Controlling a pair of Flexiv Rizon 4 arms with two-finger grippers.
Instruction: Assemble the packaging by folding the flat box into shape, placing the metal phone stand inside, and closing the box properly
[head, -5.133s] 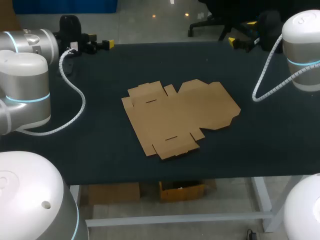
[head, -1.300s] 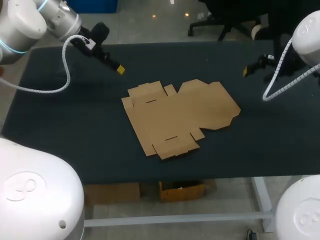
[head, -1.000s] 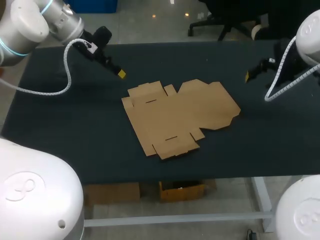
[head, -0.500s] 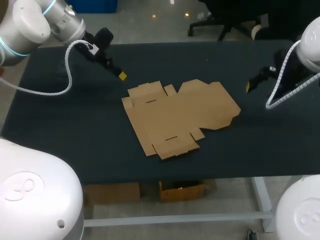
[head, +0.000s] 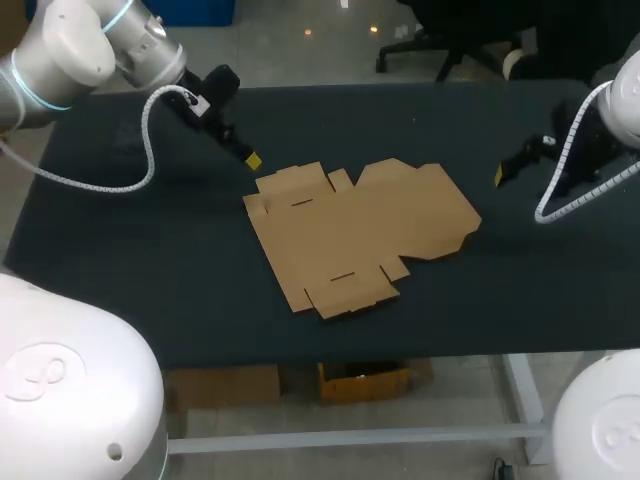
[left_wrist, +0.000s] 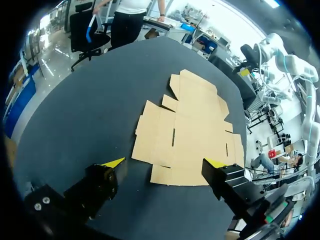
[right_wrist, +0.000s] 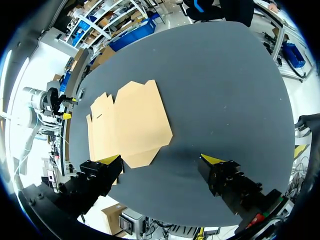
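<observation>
The flat, unfolded brown cardboard box blank (head: 355, 235) lies ahead of the left gripper (left_wrist: 164, 163) and right gripper (right_wrist: 162, 159), both spread wide and empty.

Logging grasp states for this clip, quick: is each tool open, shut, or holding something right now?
Left tool: open, holding nothing.
Right tool: open, holding nothing.

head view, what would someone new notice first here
The flat box, unfolded tan cardboard, lies in the middle of the dark table. The left hand hovers near the box's far left corner and the right hand off its right side, both open and holding nothing.
</observation>
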